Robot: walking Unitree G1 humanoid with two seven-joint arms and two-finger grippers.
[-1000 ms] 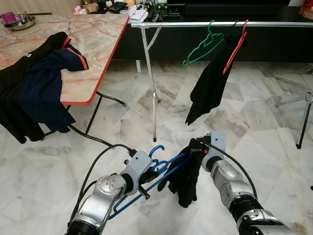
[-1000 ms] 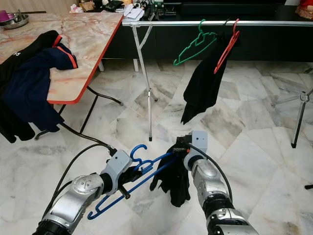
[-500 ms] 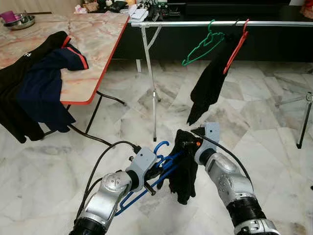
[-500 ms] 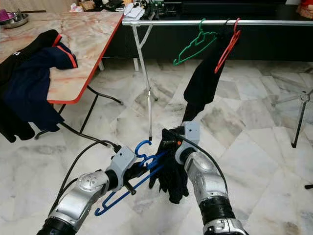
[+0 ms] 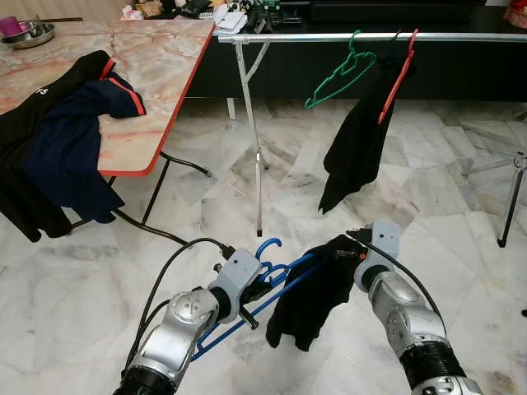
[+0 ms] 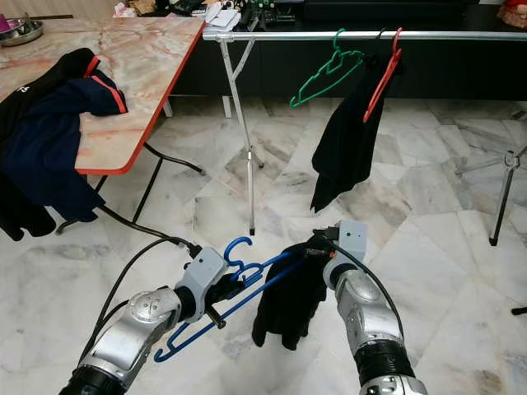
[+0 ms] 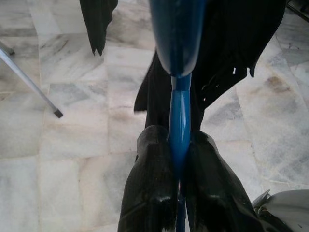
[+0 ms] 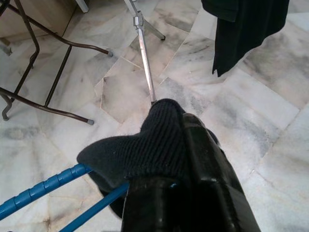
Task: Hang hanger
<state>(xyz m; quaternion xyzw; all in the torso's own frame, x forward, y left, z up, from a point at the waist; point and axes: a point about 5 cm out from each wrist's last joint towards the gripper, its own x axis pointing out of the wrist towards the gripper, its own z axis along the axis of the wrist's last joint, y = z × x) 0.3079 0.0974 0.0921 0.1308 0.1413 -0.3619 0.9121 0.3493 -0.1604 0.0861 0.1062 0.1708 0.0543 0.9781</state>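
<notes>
A blue hanger [image 5: 265, 284] is held low over the marble floor [image 5: 461, 197], clamped between the closed black fingers [image 7: 149, 193] of the left gripper [image 7: 179, 186], with its hook turned upward. A black garment [image 5: 313, 288] draped on the hanger's far end is pinched by the closed right gripper [image 5: 350, 249], whose fingers are seen pressed together on the knit cloth. Beyond, a metal rail [image 5: 329, 37] is hung with a green hanger [image 5: 342, 72], a red hanger [image 5: 397, 78] and, between them, a black hanger bearing dark clothing [image 5: 356, 148], while dark clothes [image 5: 58, 140] are draped over the near edge of the tabletop [image 5: 156, 66].
</notes>
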